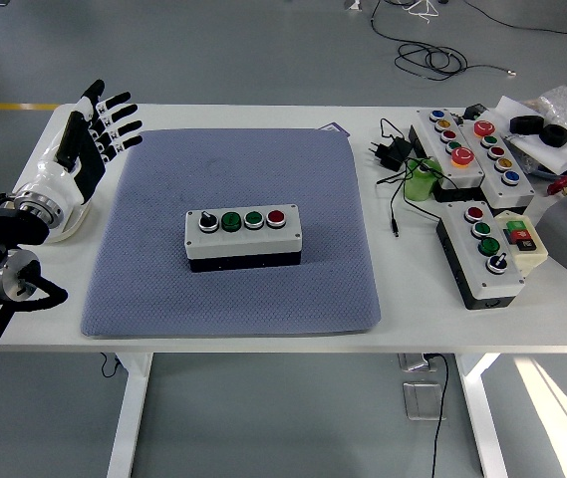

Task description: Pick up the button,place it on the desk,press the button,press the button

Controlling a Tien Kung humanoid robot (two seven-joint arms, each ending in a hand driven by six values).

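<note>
A white table (263,334) fills the middle of the frame, and most of its centre is covered by a blue-grey mat (233,289). On the mat, a little left of the frame's centre, sits the button box (243,238), a grey-topped case with a dark base, lying flat with its long side running left to right. Along its top are a black knob at the left, then two green buttons, then a red button at the right end. Nothing touches it. At the left of the frame the left hand (82,149) is raised over the table's left end, just beside the mat's upper left corner and well apart from the box; its fingers (116,123) are spread wide and straight and hold nothing. The black arm behind it comes in from the lower left edge. At the right of the frame, off the mat, lie three more button boxes (467,149), a green roll (423,184), a black plug (393,151) with thin cables, and a heap of parts in the upper right corner.
</note>
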